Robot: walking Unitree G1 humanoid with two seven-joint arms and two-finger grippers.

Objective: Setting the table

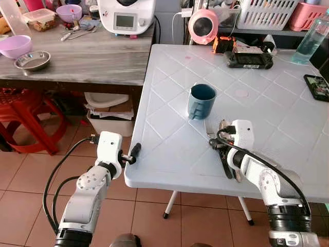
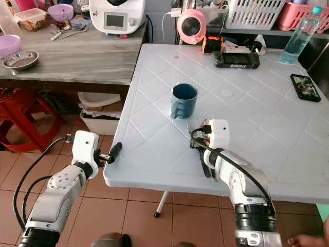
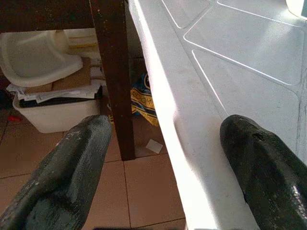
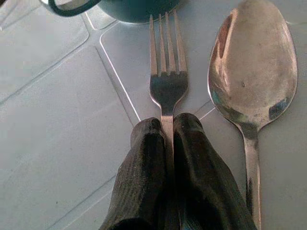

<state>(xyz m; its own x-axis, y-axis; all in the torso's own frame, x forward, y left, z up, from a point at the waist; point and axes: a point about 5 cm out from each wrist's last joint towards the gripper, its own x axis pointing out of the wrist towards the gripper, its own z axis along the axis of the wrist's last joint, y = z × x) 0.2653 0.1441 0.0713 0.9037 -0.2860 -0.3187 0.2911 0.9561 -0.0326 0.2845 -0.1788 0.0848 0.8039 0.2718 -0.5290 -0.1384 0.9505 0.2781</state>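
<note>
The right gripper lies low on the white table, its two black fingers pressed together on the handle of a fork. The handle vanishes between them, so only the neck and tines are showing, pointing toward the base of a blue mug. Just beside the fork, on the table, lies a spoon, bowl up and parallel to it; the end of its handle is cut off at the frame edge in the right wrist view. From the head views the cutlery is mostly hidden behind the white wrist housing and its black cable, and I can hardly pick it out there.

The left gripper hovers at the near left corner of the table, fingers spread wide with nothing between them, one over the tabletop edge and one off the side above the tiled floor. Past it, under the wooden counter, sits a white bin of papers, half in shadow.

Farther across the table lie a handheld game console, a phone clipped by the frame edge and a plastic bottle. On the counter are a metal bowl, a purple bowl and a white appliance with its top cut off.
</note>
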